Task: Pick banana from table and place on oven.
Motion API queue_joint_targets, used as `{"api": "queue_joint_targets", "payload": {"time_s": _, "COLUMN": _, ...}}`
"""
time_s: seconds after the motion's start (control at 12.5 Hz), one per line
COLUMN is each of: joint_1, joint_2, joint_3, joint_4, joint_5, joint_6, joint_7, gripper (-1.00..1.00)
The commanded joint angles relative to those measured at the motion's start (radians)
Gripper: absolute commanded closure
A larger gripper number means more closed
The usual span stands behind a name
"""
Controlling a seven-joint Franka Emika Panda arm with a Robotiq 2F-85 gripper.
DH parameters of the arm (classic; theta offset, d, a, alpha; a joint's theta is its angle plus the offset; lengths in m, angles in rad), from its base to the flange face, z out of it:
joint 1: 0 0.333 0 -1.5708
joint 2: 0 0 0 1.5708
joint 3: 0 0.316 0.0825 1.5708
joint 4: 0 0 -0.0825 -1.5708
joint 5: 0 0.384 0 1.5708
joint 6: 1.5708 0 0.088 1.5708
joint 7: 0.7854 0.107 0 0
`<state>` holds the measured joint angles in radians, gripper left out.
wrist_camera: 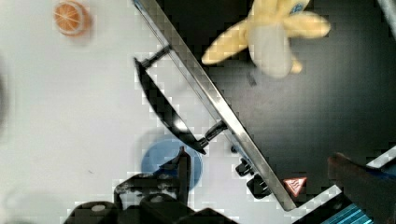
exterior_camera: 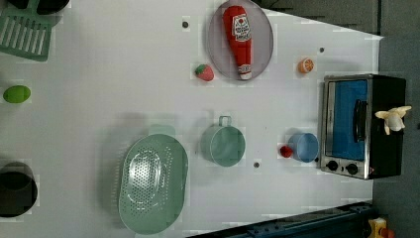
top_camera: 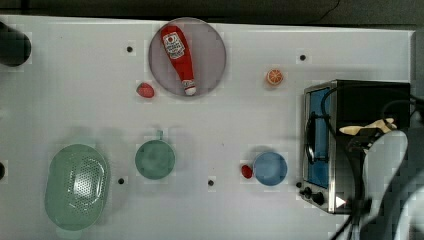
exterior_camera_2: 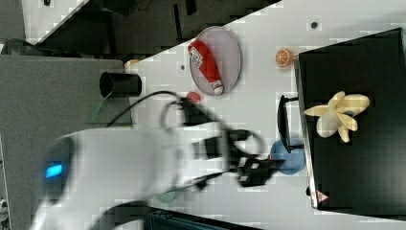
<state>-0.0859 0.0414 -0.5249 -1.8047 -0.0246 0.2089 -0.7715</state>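
Note:
The pale yellow banana (top_camera: 360,129) (exterior_camera: 393,119) (exterior_camera_2: 339,115) (wrist_camera: 268,32), its peel splayed out, lies on the black top of the toaster oven (top_camera: 370,100) (exterior_camera: 386,144) (exterior_camera_2: 364,163) (wrist_camera: 317,116). The oven stands at the top view's right end of the white table (top_camera: 75,90). My gripper (wrist_camera: 259,158) (exterior_camera_2: 258,171) is open with nothing between its fingers. It hangs apart from the banana, over the oven's front edge and knobs. In the top view my white arm (top_camera: 385,170) covers part of the oven top beside the banana.
A blue bowl (top_camera: 270,168) and a small red fruit (top_camera: 246,171) sit just in front of the oven door. An orange slice (top_camera: 274,77), a ketchup bottle (top_camera: 180,57) on a grey plate (top_camera: 215,55), a strawberry (top_camera: 145,90), a green cup (top_camera: 155,159) and a green colander (top_camera: 76,186) lie farther off.

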Motion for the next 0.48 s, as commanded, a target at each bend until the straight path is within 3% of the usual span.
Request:
{"api": "queue_joint_targets", "payload": {"time_s": 0.08, "joint_1": 0.065, "joint_2": -0.164, "joint_3": 0.113, "joint_4": 0.038, "joint_5": -0.049, "joint_6": -0.078, "joint_7": 0.167, "gripper": -1.0}}
{"api": "queue_joint_targets", "payload": {"time_s": 0.48, "joint_1": 0.074, "joint_2": -0.324, "joint_3": 0.39, "joint_4": -0.097, "joint_5": -0.058, "joint_6": -0.138, "joint_7": 0.631, "gripper": -1.0}}
